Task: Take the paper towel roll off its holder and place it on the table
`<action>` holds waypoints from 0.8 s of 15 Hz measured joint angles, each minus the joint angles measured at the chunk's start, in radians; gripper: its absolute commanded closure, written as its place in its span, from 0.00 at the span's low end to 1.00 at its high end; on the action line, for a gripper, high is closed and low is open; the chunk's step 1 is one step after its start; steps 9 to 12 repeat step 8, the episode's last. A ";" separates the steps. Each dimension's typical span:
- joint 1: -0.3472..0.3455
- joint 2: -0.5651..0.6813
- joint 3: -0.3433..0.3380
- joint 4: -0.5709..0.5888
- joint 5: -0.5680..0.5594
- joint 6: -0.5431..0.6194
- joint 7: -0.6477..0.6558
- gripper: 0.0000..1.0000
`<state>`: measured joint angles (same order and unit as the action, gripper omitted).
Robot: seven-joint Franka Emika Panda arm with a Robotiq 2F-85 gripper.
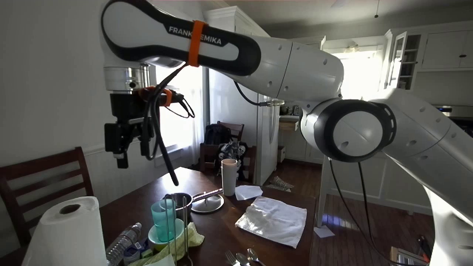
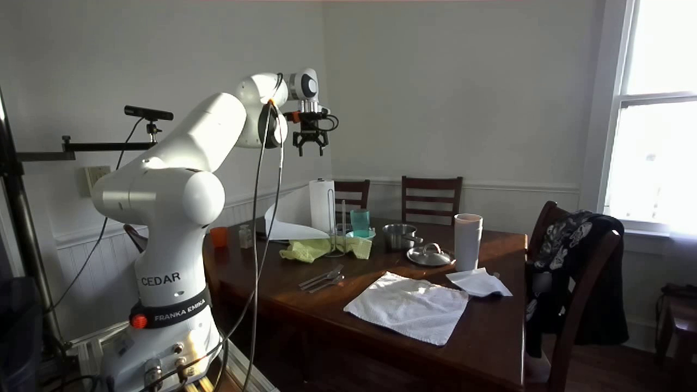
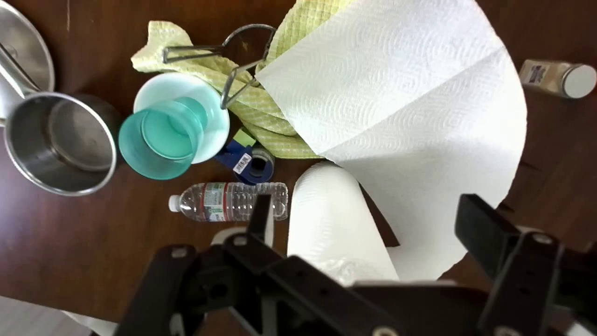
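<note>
The white paper towel roll (image 1: 75, 229) stands upright on the table, with no rod visible in its top hole. It also shows upright in an exterior view (image 2: 321, 206), with a loose sheet (image 2: 294, 230) spreading from it. In the wrist view the roll (image 3: 336, 219) lies below the jaws, its upper end hidden by the gripper. A thin wire stand, apparently the holder (image 3: 228, 88), is apart from the roll on a yellow-green cloth; it shows in both exterior views (image 1: 186, 225) (image 2: 344, 228). My gripper (image 3: 367, 212) is open and empty, high above the table (image 1: 133, 157) (image 2: 311, 152).
A teal cup (image 3: 158, 140) in a bowl, a steel pot (image 3: 60, 144), a water bottle (image 3: 219, 201) and blue tape (image 3: 249, 161) crowd the roll. A lid (image 2: 430, 255), tall white cup (image 2: 468, 242), white cloth (image 2: 411, 307), cutlery (image 2: 322, 279) and orange cup (image 2: 219, 237) also stand or lie around.
</note>
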<state>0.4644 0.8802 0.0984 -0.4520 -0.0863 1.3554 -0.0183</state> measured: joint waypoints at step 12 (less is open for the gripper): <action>-0.010 -0.025 -0.003 -0.006 0.003 -0.027 0.104 0.00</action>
